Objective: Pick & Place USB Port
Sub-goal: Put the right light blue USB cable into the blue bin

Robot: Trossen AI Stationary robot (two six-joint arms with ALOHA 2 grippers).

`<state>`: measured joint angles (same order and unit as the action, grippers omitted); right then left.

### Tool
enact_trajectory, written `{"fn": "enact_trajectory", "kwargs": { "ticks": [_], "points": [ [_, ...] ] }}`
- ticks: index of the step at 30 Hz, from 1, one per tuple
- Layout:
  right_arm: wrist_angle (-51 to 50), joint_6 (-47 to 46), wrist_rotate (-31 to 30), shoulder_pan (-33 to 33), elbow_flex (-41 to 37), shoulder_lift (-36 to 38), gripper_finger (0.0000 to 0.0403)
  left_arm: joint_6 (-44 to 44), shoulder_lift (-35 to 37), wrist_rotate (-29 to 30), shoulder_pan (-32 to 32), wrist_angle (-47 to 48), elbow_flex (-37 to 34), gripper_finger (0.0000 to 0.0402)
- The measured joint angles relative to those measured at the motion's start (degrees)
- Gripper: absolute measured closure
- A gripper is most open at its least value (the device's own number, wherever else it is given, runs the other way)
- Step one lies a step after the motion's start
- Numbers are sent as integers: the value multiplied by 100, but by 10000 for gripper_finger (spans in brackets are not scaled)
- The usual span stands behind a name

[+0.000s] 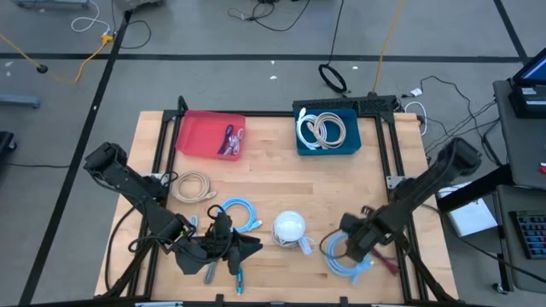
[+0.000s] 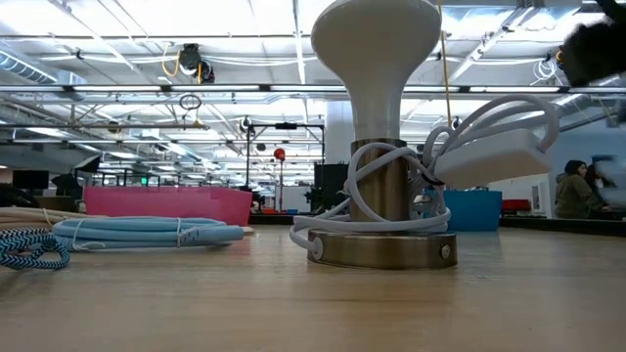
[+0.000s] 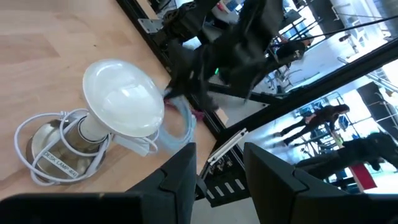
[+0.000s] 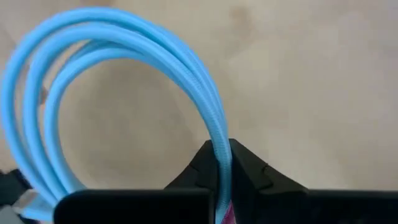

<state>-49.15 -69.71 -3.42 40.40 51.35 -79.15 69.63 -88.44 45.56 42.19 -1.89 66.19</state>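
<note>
The right gripper [image 4: 219, 163] has its jaws pinched shut on one strand of the coiled light-blue braided USB cable [image 4: 124, 81]. In the high view that coil [image 1: 341, 256] is at the near right of the wooden worktop [image 1: 264, 170], just beside the white-domed desk lamp with a brass base [image 1: 290, 228], with the right gripper [image 1: 357, 240] down over it. So the pick looks made and the lift begun: the coil seems to be just off the wood.

The carry and the drop are left. The blue plastic bin [image 1: 328, 130] at the far edge already holds pale coiled cables, and the red plastic tray [image 1: 210, 135] beside it holds a small dark bundle; which one this cable goes to I cannot tell.

The left gripper [image 3: 221, 171] waits at the near left, jaws partly open and empty, near a second light-blue cable coil [image 1: 239, 211].
</note>
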Motion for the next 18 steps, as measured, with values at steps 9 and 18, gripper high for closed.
{"fn": "enact_trajectory", "kwargs": {
  "ticks": [9, 18],
  "points": [
    [-2692, -709, -1987, -895, 1140, 1601, 396, -158, 0, -49, -119, 83, -2, 266],
    [-1895, 636, -3270, -3618, 1353, 2199, 396, -186, 0, -820, -486, 451, -2, 266]
  ]
}}
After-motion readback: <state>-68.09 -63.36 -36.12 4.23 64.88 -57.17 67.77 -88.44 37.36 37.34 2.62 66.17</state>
